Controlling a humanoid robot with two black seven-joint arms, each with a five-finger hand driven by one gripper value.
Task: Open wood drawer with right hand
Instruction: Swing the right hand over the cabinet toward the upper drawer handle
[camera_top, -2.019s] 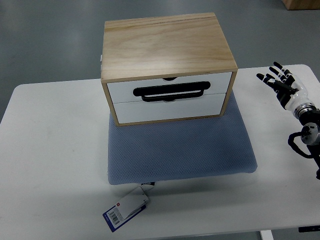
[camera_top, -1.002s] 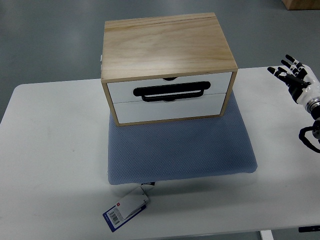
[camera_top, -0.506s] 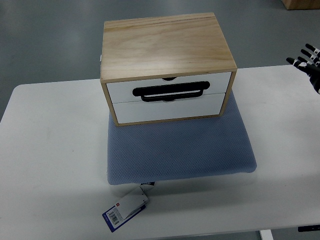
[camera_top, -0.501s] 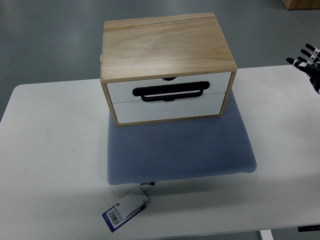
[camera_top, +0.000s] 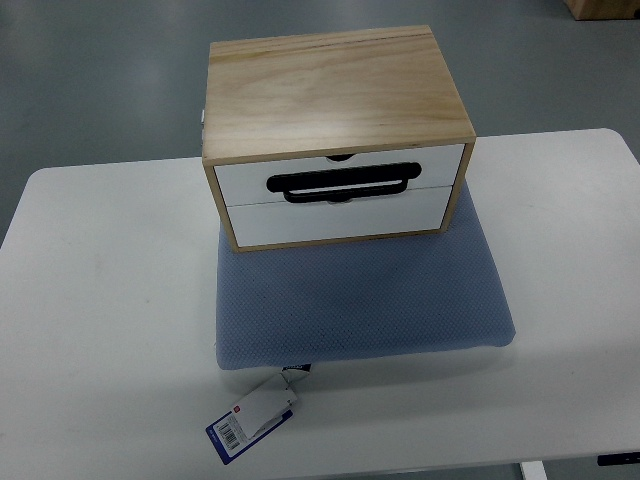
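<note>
Only closed wood drawer box (camera_top: 335, 140) on blue mat (camera_top: 360, 295) — tag (camera_top: 252, 421) nearby.

The right hand is out of the top view, along with its wrist and arm; the left hand and its arm are out of view as well; no part of the robot's body crosses either side edge of the picture, so the pose and finger state of both hands cannot be told
</note>
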